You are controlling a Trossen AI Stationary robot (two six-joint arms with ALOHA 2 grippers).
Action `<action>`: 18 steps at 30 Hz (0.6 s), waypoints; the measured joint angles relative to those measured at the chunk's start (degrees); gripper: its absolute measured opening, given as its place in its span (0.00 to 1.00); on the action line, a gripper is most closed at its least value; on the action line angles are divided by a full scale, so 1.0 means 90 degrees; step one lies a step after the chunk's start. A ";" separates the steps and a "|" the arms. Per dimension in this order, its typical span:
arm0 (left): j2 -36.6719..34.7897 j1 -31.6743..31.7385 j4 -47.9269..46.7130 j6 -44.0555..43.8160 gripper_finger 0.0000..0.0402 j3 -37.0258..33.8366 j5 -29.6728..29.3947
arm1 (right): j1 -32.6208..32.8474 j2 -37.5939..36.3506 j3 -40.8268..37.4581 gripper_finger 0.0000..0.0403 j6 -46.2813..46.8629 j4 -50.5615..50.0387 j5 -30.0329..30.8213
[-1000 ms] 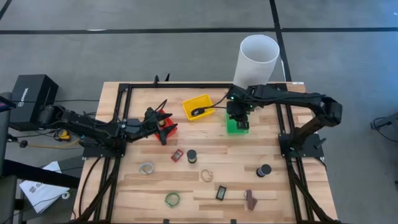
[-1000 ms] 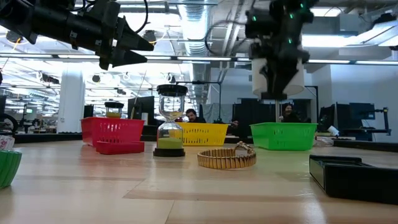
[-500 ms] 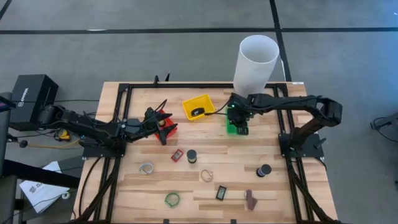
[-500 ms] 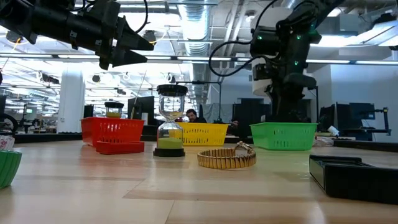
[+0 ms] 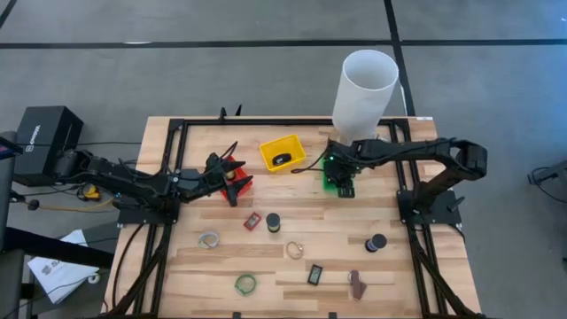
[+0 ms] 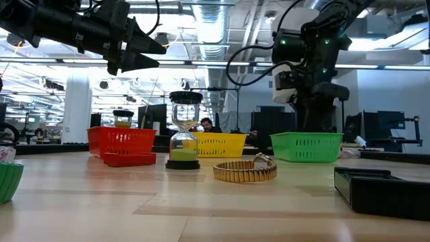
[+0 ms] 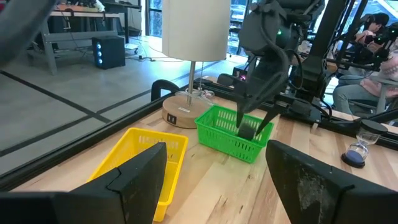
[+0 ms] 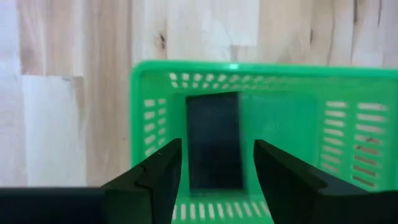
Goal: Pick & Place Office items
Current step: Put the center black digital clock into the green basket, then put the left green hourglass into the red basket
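Observation:
My right gripper (image 8: 216, 155) is open and reaches down into the green bin (image 5: 337, 183). Its fingers stand on either side of a dark rectangular piece (image 8: 214, 140) that lies flat on the bin's floor, with a gap showing beside it. My left gripper (image 7: 217, 180) is open and waits above the red bin (image 5: 239, 183). On the table lie a red block (image 5: 252, 221), a black-capped hourglass (image 6: 185, 131), a silvery ring (image 5: 209, 239), a gold band (image 6: 245, 170), a green ring (image 5: 245, 283), a dark piece (image 5: 315, 275), a brown clip (image 5: 357, 283) and a second black-capped hourglass (image 5: 376, 242).
The yellow bin (image 5: 282, 152) stands between the red and green bins and holds a small black item. The tall white cylinder (image 5: 365, 84) rises just behind the green bin, close to my right arm. A black frame runs along the table's edges. People sit in the room beyond.
My right gripper has come down from above the green bin until its fingers reach inside it, shifting slightly toward the table's near edge. My left arm has kept still.

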 joint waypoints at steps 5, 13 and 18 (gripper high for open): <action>-0.0002 0.0000 0.0000 0.0000 0.67 0.0000 0.0000 | 0.0103 0.0000 0.0002 0.55 0.0005 -0.0007 0.0002; 0.0001 0.0000 0.0000 0.0000 0.67 0.0000 0.0000 | 0.0101 0.0000 0.0002 0.58 0.0227 0.0044 0.0002; 0.0001 0.0000 0.0000 0.0000 0.67 0.0000 0.0000 | 0.0106 0.0000 0.0002 0.56 0.0221 0.0042 0.0002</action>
